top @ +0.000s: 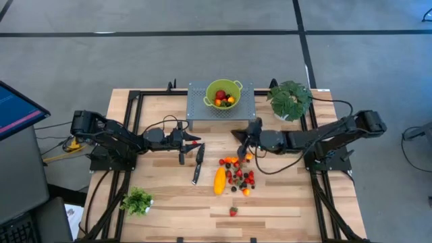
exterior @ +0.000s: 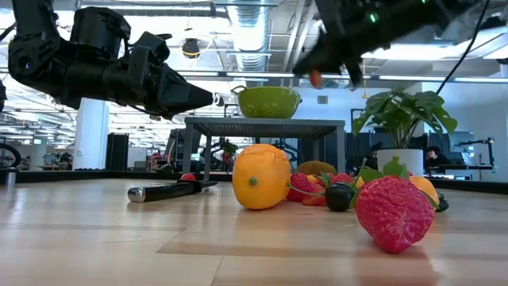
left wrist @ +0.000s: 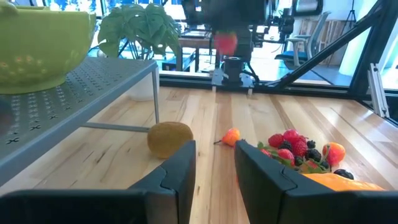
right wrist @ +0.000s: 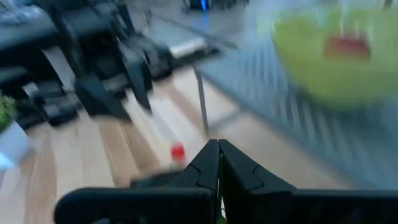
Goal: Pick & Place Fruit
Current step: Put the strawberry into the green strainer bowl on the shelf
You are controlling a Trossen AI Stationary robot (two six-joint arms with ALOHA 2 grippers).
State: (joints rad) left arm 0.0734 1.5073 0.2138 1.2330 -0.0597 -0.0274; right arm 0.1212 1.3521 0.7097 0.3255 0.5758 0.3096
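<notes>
Small toy fruit lies in a pile (top: 239, 177) on the wooden table beside a long yellow-orange fruit (top: 219, 180). A lone strawberry (top: 233, 211) lies nearer the front edge. A brown kiwi (left wrist: 169, 138) lies by the grey stand (top: 219, 111). The stand carries a green bowl (top: 223, 93) with fruit in it. My right gripper (top: 241, 138) is shut on a small red fruit (exterior: 316, 78) high above the table, between the pile and the stand. My left gripper (left wrist: 214, 168) is open and empty, left of the pile near the knife. My right gripper pinches the small red fruit (left wrist: 225, 42) between its two fingers, a little behind their tips. The fruit is lifted clear of the table and shows just below the fingers in the low view. In its own wrist view the fingers hide the place of contact.
A black-handled knife (top: 198, 164) lies left of the long fruit, with a small red ball (exterior: 188, 176) by it. A potted green plant (top: 290, 99) stands at the far right, a small leafy plant (top: 137, 200) at the near left. Black frame rails run along the table's sides.
</notes>
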